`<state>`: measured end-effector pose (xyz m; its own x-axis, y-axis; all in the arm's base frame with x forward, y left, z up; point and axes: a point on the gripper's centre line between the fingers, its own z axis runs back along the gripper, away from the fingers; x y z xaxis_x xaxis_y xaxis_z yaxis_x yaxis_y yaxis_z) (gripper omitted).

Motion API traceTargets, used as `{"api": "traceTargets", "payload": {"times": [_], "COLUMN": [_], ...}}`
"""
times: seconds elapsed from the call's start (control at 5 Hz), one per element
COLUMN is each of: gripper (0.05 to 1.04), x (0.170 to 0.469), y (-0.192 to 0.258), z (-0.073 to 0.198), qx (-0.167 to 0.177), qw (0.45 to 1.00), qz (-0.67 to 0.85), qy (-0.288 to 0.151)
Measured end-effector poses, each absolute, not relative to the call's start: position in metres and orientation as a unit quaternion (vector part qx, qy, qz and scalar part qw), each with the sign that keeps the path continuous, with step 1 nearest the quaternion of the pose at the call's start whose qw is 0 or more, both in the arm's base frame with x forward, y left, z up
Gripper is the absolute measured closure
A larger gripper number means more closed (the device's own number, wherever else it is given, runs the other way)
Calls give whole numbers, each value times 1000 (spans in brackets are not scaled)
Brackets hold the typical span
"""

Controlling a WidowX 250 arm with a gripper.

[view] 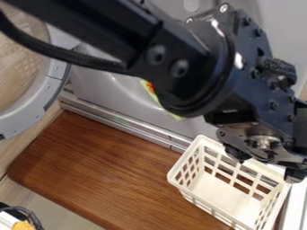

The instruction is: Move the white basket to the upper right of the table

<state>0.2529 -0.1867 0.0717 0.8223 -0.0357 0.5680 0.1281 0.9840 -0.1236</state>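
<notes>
Camera view, lower right: the white basket (177, 179) stands upright at the right-hand end of the brown tabletop (108, 170), its open top facing up, which leaves the thin rim free to be gripped. The claw (265, 166) hangs over the far rim with its fingers well apart, spread along that edge rather than one on each side of it, and it clamps nothing that I can make out. Whether a fingertip touches the plastic, I cannot tell

The black arm (180, 58) slants in from the top left, above the metal rail (123, 121) that borders the tabletop's far side. The basket's far left corner sits close by that rail – little slack there, and a push that way could wedge or tip it. Bare wood lies to its left, the roomier side. The basket looks to be near the wanted corner, so my guess is that the job is well along, with perhaps a small nudge along the rail left to make – if any – before the claw lifts clear
</notes>
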Motion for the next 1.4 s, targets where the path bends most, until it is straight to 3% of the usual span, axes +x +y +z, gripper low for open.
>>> {"api": "traceTargets", "payload": {"times": [0.4,0.6,1.2,1.4], "gripper": [83,83,83,83], "x": [251,261,278,278], "y": [-186,-174,-144,-143], "z": [71,86,121,120], "qx": [-77,-90,-70,-69], "qw": [953,964,958,959], "qz": [-43,-33,-7,-5], "qy": [-289,-247,-277,-276]}}
